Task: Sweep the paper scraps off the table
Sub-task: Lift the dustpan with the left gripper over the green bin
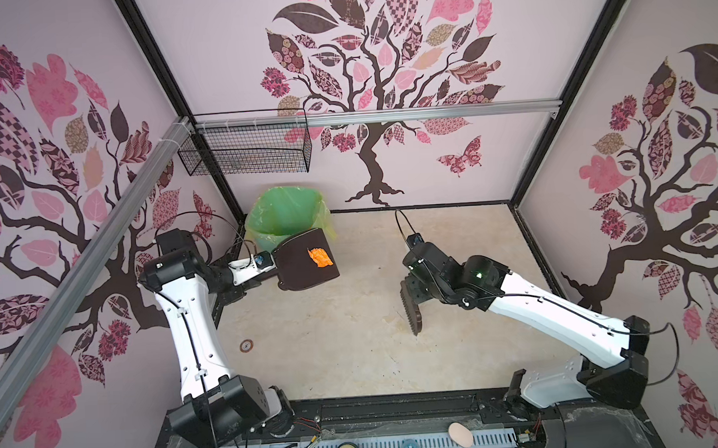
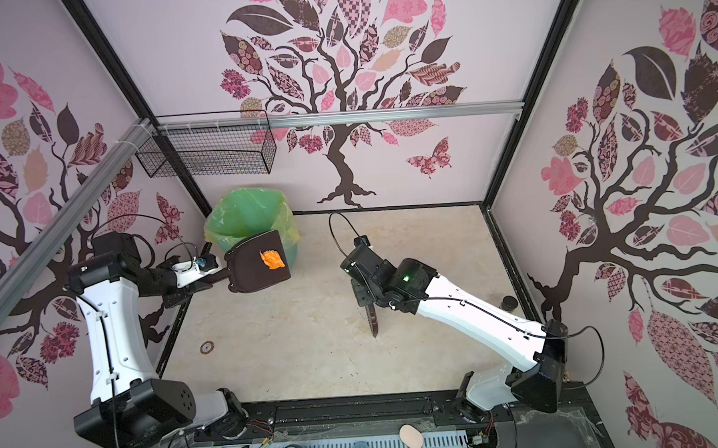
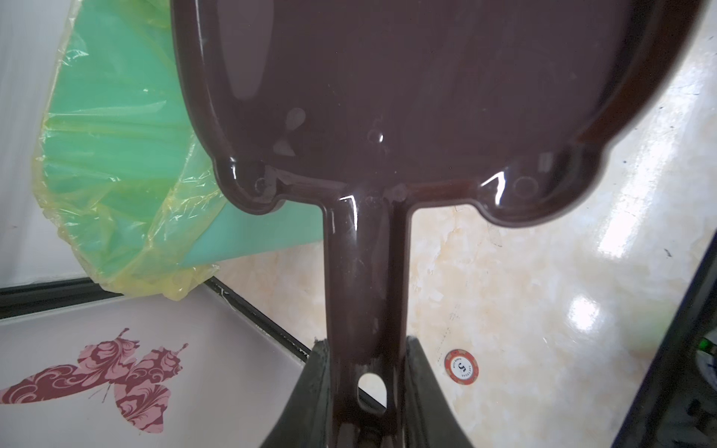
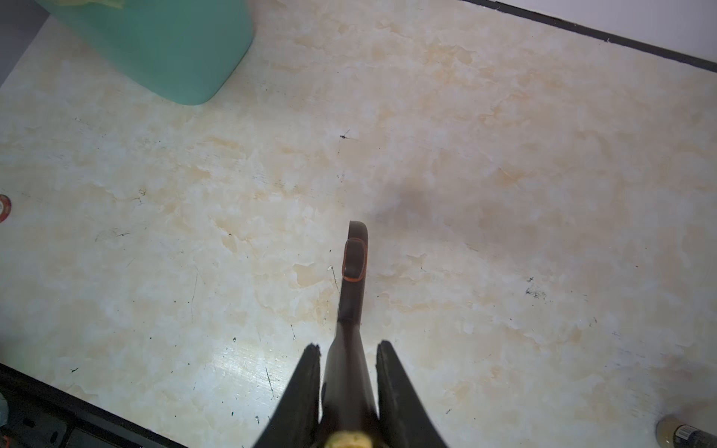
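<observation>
Saw the left gripper (image 3: 365, 343) pinched tight on the dustpan (image 1: 297, 269) handle, left of centre by the green bin (image 1: 284, 216). Spotted an orange paper scrap (image 1: 320, 258) sitting on the pan. Found the right gripper (image 4: 348, 345) squeezed around the brush (image 1: 411, 312) handle, right of centre over the table (image 1: 354, 350).
</observation>
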Motion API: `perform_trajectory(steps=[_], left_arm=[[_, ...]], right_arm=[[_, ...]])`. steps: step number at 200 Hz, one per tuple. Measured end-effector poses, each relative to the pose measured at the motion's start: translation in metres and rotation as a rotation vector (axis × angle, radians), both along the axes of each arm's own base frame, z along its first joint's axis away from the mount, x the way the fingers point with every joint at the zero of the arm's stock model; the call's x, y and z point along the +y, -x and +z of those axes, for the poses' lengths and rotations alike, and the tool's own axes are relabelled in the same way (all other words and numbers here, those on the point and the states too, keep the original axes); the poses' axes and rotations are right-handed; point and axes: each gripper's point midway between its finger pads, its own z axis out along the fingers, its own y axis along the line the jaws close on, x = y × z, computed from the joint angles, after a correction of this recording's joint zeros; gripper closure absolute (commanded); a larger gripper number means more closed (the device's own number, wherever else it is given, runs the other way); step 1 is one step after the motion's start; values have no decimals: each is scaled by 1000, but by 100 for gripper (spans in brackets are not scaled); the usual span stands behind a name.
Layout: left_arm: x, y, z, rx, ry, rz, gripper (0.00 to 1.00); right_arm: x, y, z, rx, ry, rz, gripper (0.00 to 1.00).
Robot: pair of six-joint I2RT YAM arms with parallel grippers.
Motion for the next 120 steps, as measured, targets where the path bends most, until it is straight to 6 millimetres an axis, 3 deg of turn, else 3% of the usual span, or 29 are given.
perform_trajectory(steps=[74,120], left_arm=[[37,-68,52,-60,-13,26,98],[74,-113,48,-61,-75,80,98]], right_arm=[[-6,7,-17,13,-28,-9,100],[-8,12,-22,16,-60,-16,100]])
